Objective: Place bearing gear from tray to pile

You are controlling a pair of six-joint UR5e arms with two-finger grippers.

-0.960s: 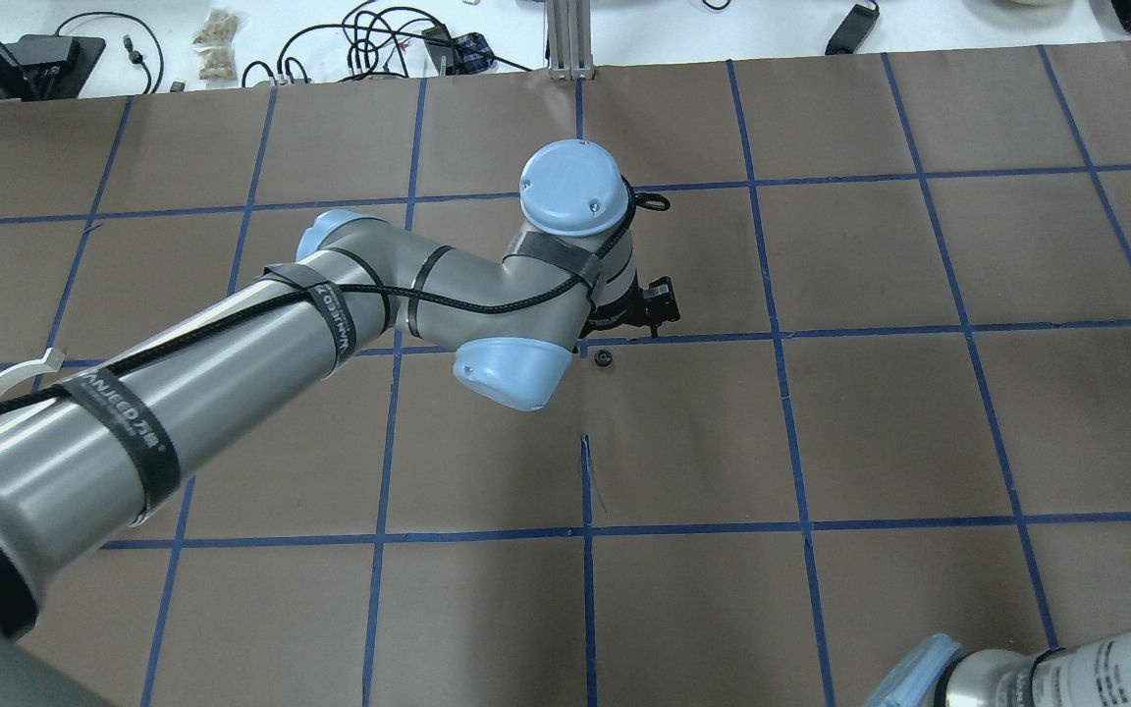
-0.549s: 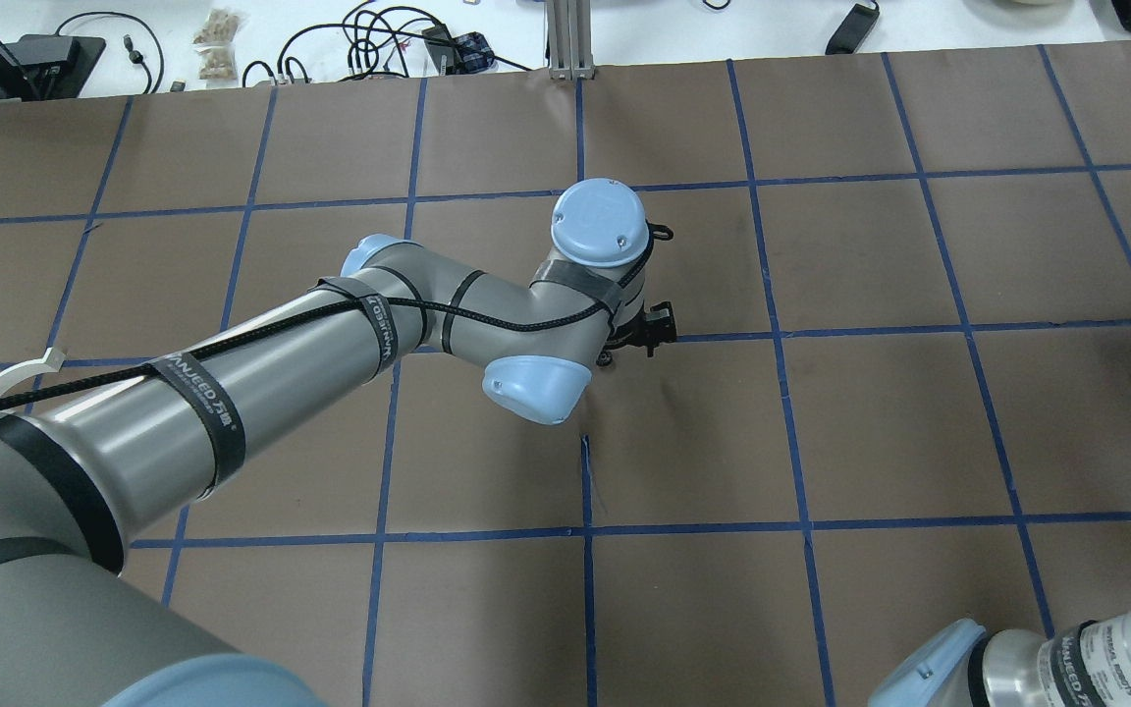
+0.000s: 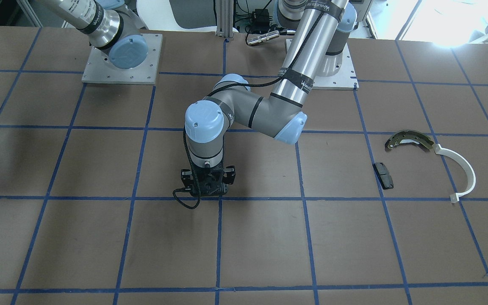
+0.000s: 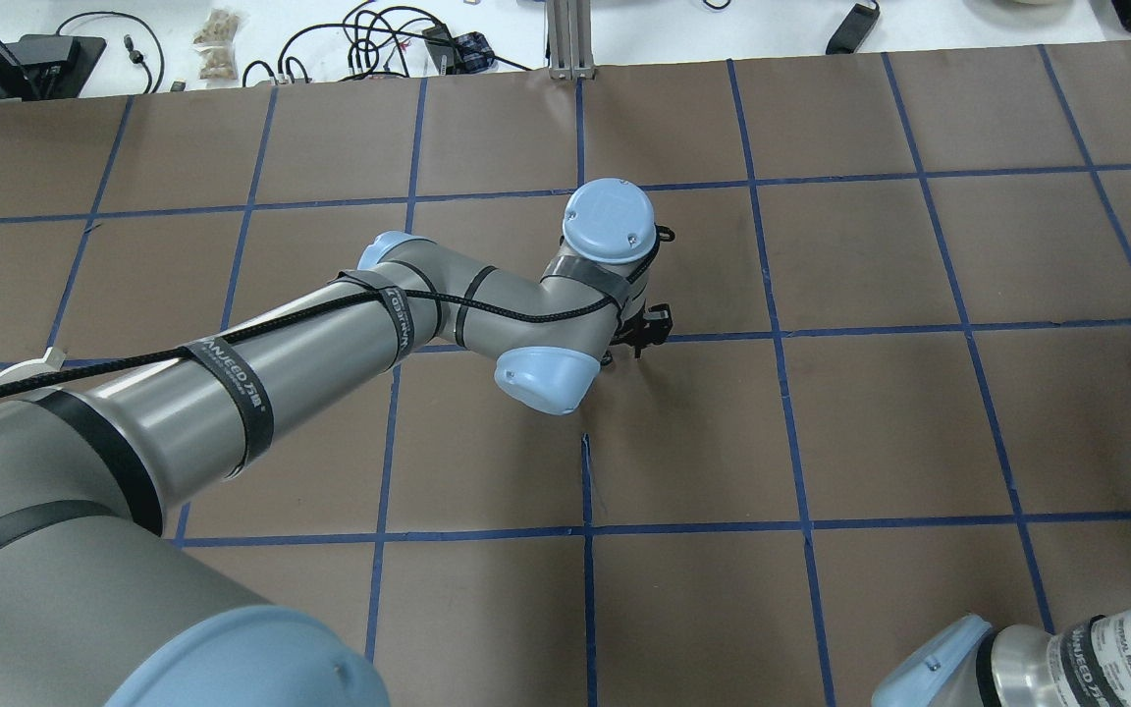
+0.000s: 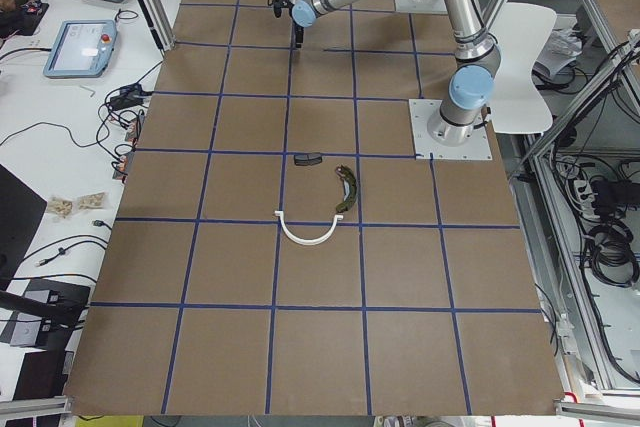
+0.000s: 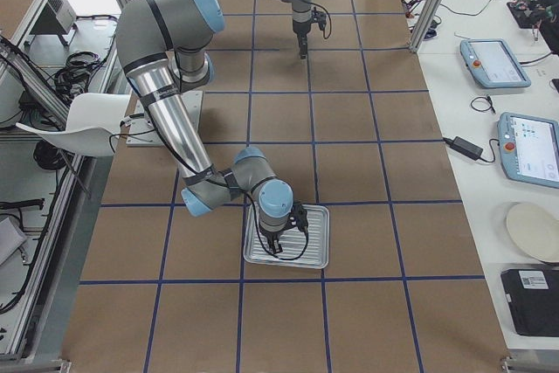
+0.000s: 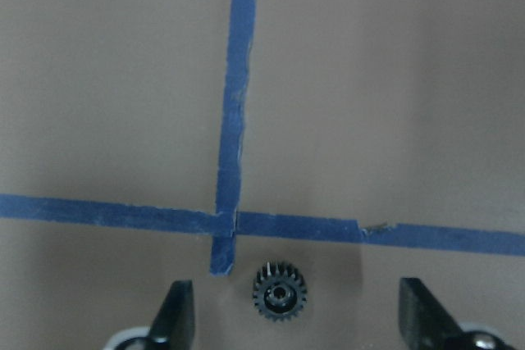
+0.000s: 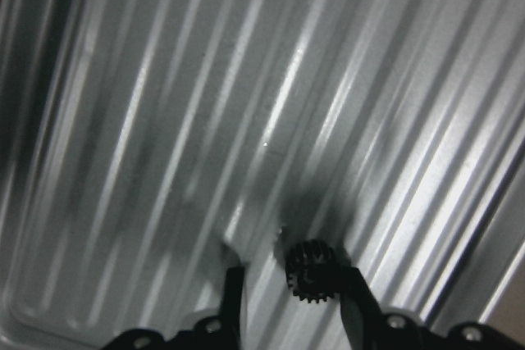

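A small black bearing gear (image 7: 280, 291) lies on the brown table just below a blue tape crossing. My left gripper (image 7: 297, 301) is low over it, open, with a finger on each side and clear of it. The gripper also shows in the front view (image 3: 207, 192). My right gripper (image 8: 291, 280) is open over the silver tray (image 8: 164, 120). A second black gear (image 8: 316, 272) sits between its fingers, against the right-hand one. The tray also shows in the exterior right view (image 6: 316, 255). The pile lies apart from both arms: a brake shoe (image 3: 409, 140), a white half-ring (image 3: 466, 171) and a black pad (image 3: 384, 175).
The table is brown paper with a blue tape grid (image 4: 781, 334). The left arm's elbow and forearm (image 4: 232, 383) cross the table's left half and hide most of the half-ring there. Cables and devices lie along the far edge (image 4: 379, 39).
My left wrist has moved down over the gear on the table, so the gear is now mostly hidden under it in the overhead view. The right arm moved down and sideways.
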